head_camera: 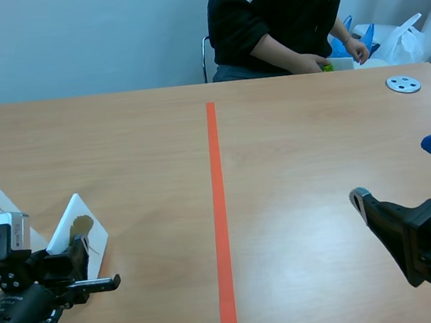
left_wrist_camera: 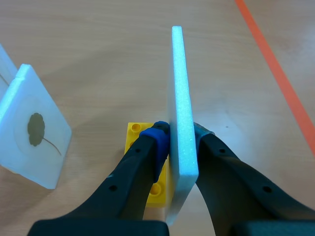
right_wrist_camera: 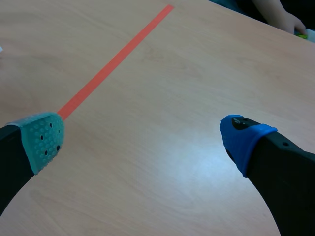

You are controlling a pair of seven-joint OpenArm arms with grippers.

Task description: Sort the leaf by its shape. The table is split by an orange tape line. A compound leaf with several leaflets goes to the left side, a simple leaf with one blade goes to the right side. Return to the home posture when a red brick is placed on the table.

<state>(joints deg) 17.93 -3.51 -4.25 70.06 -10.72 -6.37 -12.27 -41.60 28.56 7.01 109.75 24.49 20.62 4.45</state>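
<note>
Our left gripper [left_wrist_camera: 179,136] is clamped on the white foam board [left_wrist_camera: 179,83], which has a yellow brick [left_wrist_camera: 135,132] at its foot. In the scene view it sits at the lower left, left of the orange tape line [head_camera: 219,208]. The leaf [head_camera: 80,223] on it is too small for us to judge its shape. Our right gripper [right_wrist_camera: 147,137] hangs wide, holding nothing. We think the board may topple if released tilted, or knock the second board [left_wrist_camera: 47,152] beside it.

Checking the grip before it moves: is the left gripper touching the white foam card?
Touching. In the left wrist view the left gripper clamps the white foam card, its fingers pressed against both faces, no gap.
</note>
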